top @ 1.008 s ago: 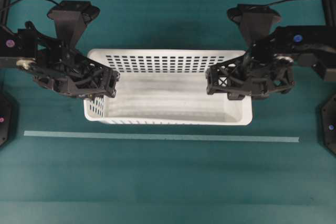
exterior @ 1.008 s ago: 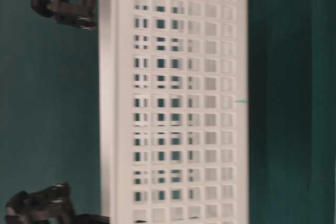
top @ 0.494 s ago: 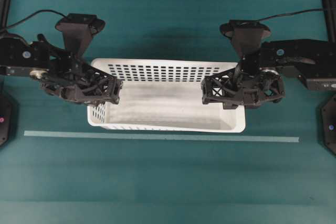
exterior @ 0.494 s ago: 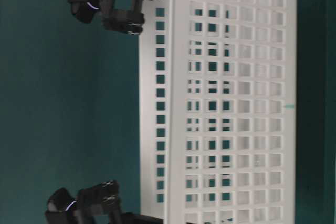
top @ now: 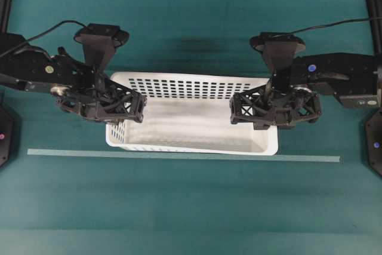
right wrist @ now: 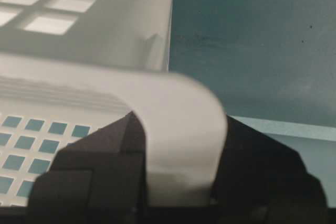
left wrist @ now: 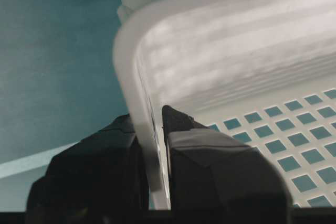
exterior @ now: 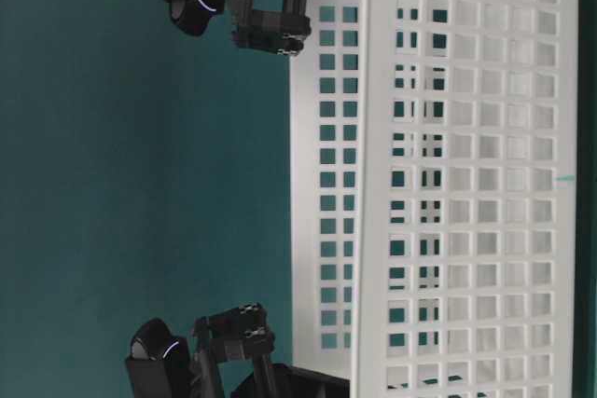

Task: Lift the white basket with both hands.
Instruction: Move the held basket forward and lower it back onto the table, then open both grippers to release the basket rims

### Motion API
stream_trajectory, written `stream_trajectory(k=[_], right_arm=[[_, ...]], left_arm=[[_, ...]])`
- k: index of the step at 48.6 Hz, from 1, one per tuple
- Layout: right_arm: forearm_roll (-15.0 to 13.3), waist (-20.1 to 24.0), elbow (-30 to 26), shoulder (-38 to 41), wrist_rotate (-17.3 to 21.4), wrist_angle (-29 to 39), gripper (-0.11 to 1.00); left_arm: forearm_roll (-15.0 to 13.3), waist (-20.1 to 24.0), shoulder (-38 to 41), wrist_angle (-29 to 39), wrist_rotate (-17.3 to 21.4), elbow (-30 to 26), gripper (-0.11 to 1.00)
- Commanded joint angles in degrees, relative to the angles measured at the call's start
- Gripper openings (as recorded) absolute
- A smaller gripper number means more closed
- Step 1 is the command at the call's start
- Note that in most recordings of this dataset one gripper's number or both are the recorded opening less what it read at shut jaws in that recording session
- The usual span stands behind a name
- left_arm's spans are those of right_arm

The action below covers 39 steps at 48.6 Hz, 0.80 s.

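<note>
The white basket [top: 191, 85] lies lengthwise across the middle of the teal table. My left gripper [top: 128, 113] is shut on the rim of its left end wall. In the left wrist view [left wrist: 150, 125] one finger is outside and one inside the wall [left wrist: 210, 40]. My right gripper [top: 250, 111] is shut on the rim of the right end. In the right wrist view [right wrist: 178, 132] the rounded rim [right wrist: 178, 103] fills the gap between the jaws. The table-level view shows the slotted side [exterior: 466, 184] turned on its side. I cannot tell whether the basket touches the table.
A pale tape strip [top: 179, 156] runs across the table just in front of the basket. Black pointed mounts stand at the left edge [top: 3, 135] and right edge [top: 373, 141]. Cables trail behind both arms.
The basket, held at both ends, looks smaller in the overhead view and has shifted right in the table-level view, away from the rim side. Both grippers moved with it and stayed shut.
</note>
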Motion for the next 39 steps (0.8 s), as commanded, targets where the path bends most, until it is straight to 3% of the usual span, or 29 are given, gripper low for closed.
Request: stream_trajectory(k=[1,39], right_arm=[[0.09,2.11,0.44,1.67,-1.85,-0.35,0.2],[0.18,1.85,0.79,3.6,-2.2,-4.66,0.2]], left_arm=[[0.26,-0.26,0.97,-1.05,0.26,-0.53,0.03],[0.26,-0.35,2.02,-2.72,0.44,0.88,0.03]])
